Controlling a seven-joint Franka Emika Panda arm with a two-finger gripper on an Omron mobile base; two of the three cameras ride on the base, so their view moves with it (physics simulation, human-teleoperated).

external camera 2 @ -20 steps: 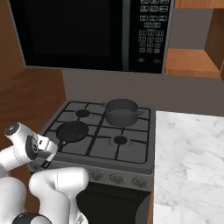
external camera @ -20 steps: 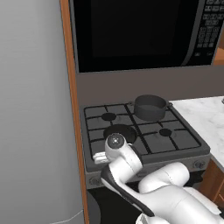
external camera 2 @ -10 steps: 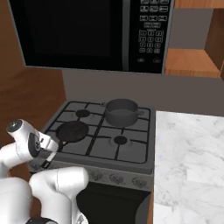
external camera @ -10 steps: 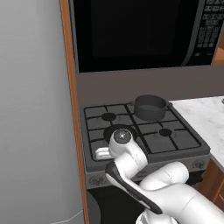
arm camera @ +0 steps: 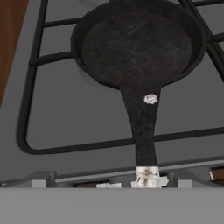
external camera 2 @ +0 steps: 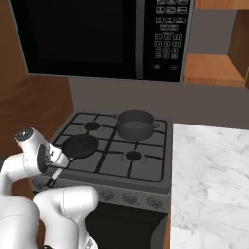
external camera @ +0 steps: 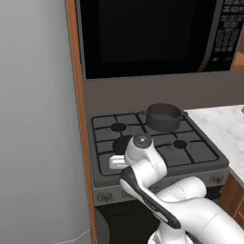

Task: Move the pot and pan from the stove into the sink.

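Jaws wide, empty, near the pan point(arm camera: 136, 43) handle's tip: reaching for the pan; next, lower and close on the handle

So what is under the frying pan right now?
The pan sits on the stove's black grate at the front-left burner, its handle reaching over the front edge toward the knobs. The burner itself is covered by the pan.
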